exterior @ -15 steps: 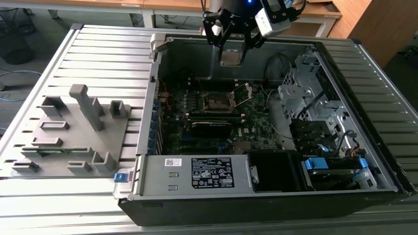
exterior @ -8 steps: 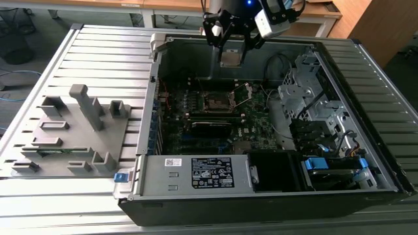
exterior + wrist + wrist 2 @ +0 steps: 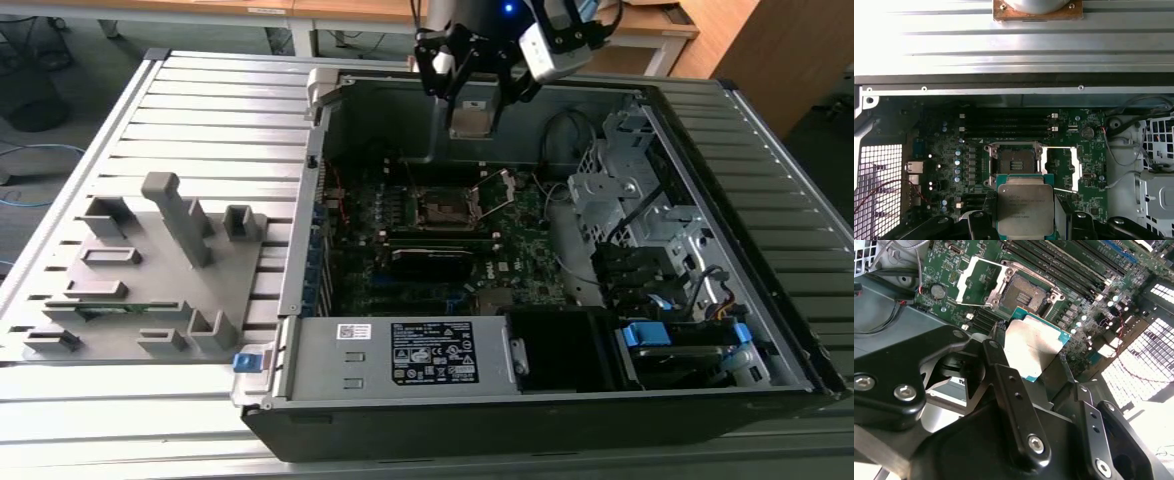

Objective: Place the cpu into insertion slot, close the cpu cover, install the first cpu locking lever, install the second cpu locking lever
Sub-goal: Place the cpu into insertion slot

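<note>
In the exterior view we see the gripper (image 3: 471,108) clamped on the cpu (image 3: 470,120), holding it in the air over the open pc case (image 3: 299,270), well above the board. The fingers (image 3: 1004,375) pinch two opposite edges, and the chip's grey metal top faces the first wrist cam. The insertion slot (image 3: 1014,162) sits bare in the green mobo (image 3: 1089,165), near the memory slots (image 3: 1004,125). The cpu cover (image 3: 1061,165) is flipped open just beside it, off the socket. A thin wire by the cover is prob. a locking lever, tho we can't be sure. At the exterior view's left a grey fixture (image 3: 147,270) rests on the table (image 3: 200,110).
</note>
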`<state>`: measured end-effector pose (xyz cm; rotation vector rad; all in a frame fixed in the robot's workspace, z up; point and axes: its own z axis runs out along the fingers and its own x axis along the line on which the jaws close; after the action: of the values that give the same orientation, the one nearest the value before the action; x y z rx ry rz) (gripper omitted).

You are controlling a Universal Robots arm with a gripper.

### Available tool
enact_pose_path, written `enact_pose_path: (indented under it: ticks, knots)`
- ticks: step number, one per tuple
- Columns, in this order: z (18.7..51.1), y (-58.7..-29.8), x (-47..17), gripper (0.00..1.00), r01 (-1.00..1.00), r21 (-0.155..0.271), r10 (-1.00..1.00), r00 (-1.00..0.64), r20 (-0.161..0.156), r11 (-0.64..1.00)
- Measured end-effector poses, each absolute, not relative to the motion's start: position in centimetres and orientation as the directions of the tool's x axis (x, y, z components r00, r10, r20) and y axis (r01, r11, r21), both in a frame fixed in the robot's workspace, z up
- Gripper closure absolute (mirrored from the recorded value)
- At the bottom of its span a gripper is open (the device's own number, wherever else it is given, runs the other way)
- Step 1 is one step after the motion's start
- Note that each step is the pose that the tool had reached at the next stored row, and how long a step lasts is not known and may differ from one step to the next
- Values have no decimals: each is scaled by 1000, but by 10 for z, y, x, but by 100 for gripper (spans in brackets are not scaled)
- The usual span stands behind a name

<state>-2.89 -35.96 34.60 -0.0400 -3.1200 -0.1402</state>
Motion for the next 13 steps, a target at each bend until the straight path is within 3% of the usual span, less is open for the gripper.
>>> enact_pose_path:
  ticks: [13]
  knots:
    - [327,-360,-29,46,26,89,25,-1000,19,996]
